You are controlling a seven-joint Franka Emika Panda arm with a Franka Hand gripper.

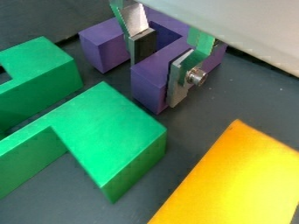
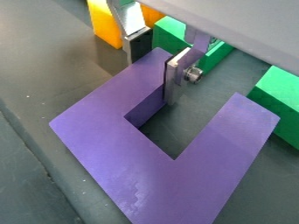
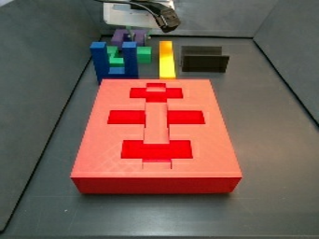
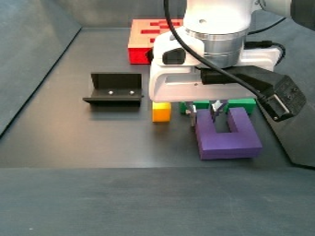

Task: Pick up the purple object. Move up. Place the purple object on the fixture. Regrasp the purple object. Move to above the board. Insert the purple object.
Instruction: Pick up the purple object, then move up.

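The purple object [image 1: 152, 86] [image 2: 117, 144] lies flat on the dark floor, beside the green and yellow blocks in both side views [image 3: 121, 38] [image 4: 227, 136]. My gripper [image 1: 160, 74] [image 2: 156, 74] reaches down over one of its prongs, one finger in the notch and the other on the prong's outer face. Both pads press against it. The black fixture [image 3: 204, 58] [image 4: 114, 90] stands apart to the side. The red board [image 3: 156, 131] [image 4: 150, 37] lies further off, its cutouts bare.
Green blocks [image 1: 82, 131] [image 2: 281, 87] and a yellow block [image 1: 233, 175] [image 2: 105, 22] [image 4: 161, 112] crowd close around the purple object. A dark blue U-shaped block [image 3: 99, 61] stands by them at the board's end. Dark walls enclose the floor.
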